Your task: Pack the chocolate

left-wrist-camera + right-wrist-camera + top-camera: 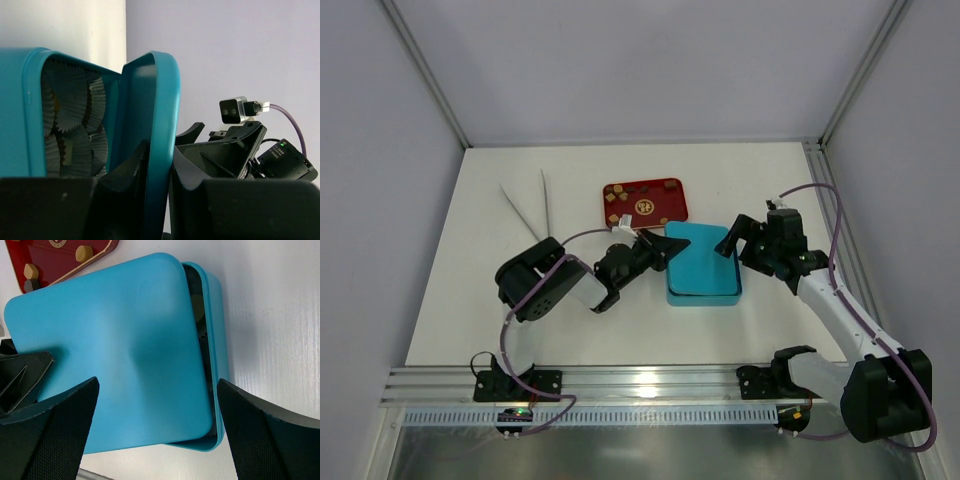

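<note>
The chocolate pieces [620, 198], tan and dark, lie on a red tray [660, 190]; three show in the right wrist view [83, 252]. A teal box [705, 292] stands in front of the tray, with a teal lid [700, 255] partly over it. My left gripper [670, 247] is shut on the lid's left edge [155, 125] and holds it tilted. The box [20, 110] holds grey paper cups [75, 115]. My right gripper [731, 240] is open and empty above the lid [115, 350]. A gap at the box rim [217, 340] shows one tan piece [198, 307] inside.
Two long white tools [525, 210] lie at the back left of the table. The red tray [55, 260] sits just behind the box. Grey walls enclose the table on three sides.
</note>
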